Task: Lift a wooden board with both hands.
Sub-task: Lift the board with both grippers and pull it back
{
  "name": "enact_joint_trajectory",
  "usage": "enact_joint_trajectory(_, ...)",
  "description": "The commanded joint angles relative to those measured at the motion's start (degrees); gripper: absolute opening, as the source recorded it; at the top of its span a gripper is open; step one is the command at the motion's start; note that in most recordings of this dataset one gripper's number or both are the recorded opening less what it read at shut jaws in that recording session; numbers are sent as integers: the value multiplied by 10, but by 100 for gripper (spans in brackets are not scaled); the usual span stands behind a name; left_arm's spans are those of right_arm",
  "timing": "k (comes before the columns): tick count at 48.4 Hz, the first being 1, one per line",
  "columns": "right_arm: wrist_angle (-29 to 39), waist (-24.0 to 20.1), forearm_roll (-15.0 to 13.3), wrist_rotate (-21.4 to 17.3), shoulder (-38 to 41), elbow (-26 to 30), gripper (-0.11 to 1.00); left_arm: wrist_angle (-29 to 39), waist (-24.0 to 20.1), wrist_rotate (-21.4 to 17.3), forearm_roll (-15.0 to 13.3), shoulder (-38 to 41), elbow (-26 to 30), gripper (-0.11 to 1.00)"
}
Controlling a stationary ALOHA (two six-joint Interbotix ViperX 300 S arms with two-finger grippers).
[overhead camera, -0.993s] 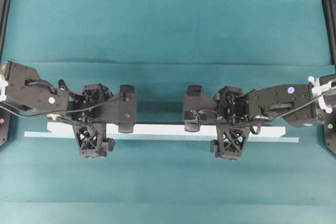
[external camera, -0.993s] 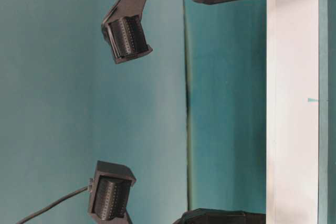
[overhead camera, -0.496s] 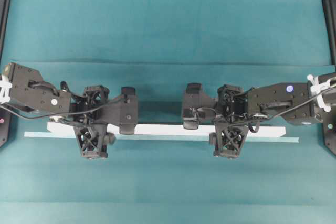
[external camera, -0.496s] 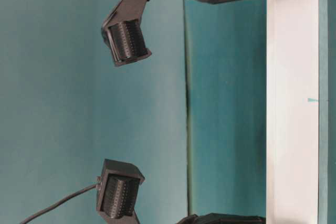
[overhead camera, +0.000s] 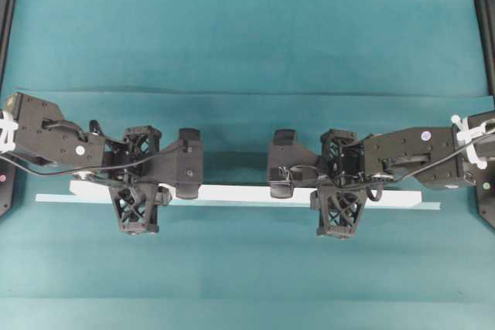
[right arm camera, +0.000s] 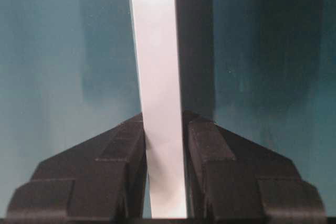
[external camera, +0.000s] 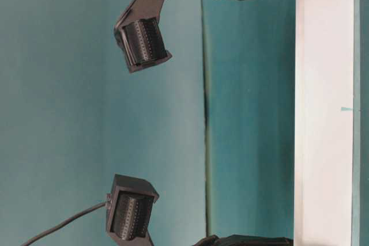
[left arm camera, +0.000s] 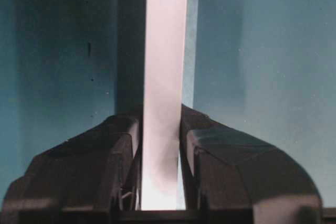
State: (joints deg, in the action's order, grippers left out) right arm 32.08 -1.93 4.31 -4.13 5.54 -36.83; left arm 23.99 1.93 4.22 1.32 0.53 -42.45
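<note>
The wooden board [overhead camera: 240, 191] is a long white plank lying across the teal table, left to right. My left gripper [overhead camera: 137, 185] straddles it near its left end. In the left wrist view the board [left arm camera: 165, 51] runs between both fingers [left arm camera: 123, 145], which press its edges, so this gripper [left arm camera: 160, 129] is shut on it. My right gripper [overhead camera: 339, 188] straddles the board toward its right end. Its wrist view shows the board [right arm camera: 155, 51] pinched in the same way by that gripper [right arm camera: 164, 129]. Whether the board [external camera: 323, 113] is off the table I cannot tell.
A thin pale teal strip [overhead camera: 54, 199] lies along the board's near side and sticks out past both ends. Teal cloth [overhead camera: 247, 44] covers the table, with a fold line behind the arms. Black frame posts [overhead camera: 486, 21] stand at the far left and right edges.
Both grippers have gone from wide open to shut on the board's edges. The right gripper has shifted slightly right and toward the near side. The board has barely moved.
</note>
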Motion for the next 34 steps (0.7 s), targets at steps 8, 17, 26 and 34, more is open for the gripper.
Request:
enact_joint_trajectory(8,12,-3,2,-2,-1,11,22,9,-2,1,0,-11,14,17)
enact_joint_trajectory(17,41,6,2,0,-18,33,22,57,-3,-4,0,-35,34,17)
enact_joint_trajectory(26,91,18,2,0,-50,50,22,116,-6,-4,0,-67,60,17)
enact_joint_trajectory(34,142,27,1,-1,-88,67,22,151,-9,-4,0,-88,72,17)
